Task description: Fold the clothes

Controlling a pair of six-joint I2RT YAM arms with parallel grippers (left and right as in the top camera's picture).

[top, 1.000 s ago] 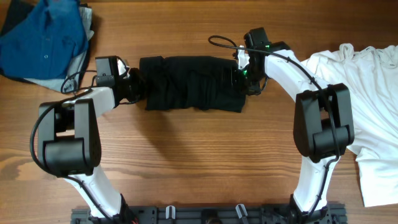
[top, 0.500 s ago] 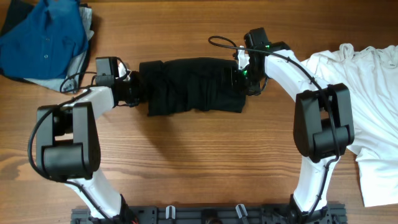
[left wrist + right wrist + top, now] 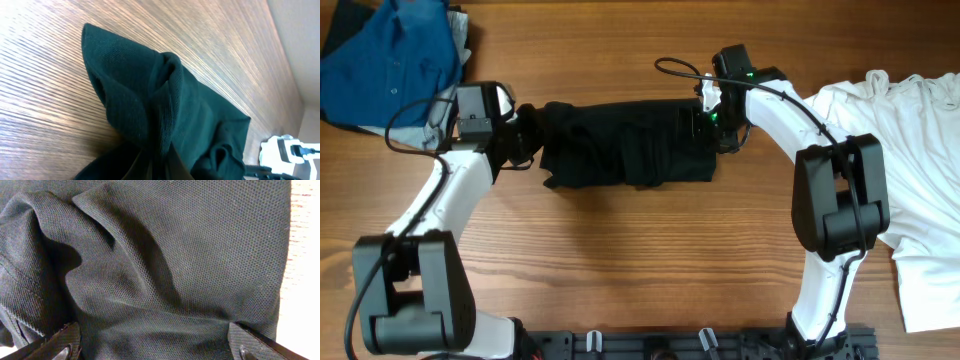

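The clothes, a black T-shirt [image 3: 625, 142], lie bunched in a long band across the middle of the table. My left gripper [image 3: 530, 130] is shut on the band's left end, and in the left wrist view the pinched fabric [image 3: 150, 110] rises in a fold from the jaws [image 3: 160, 167] above the wood. My right gripper [image 3: 705, 120] is at the band's right end. It stands open, its fingers [image 3: 250, 345] far apart at either side of the wrinkled black cloth [image 3: 175, 255] that fills the right wrist view. No logo shows.
A blue buttoned shirt [image 3: 395, 60] lies on a grey garment at the back left corner. A white T-shirt [image 3: 920, 180] is spread along the right edge. A black cable [image 3: 675, 68] loops behind the right wrist.
My left gripper has moved up from the table with the shirt's left end, and its arm has swung out to the left. The right arm has stayed put.
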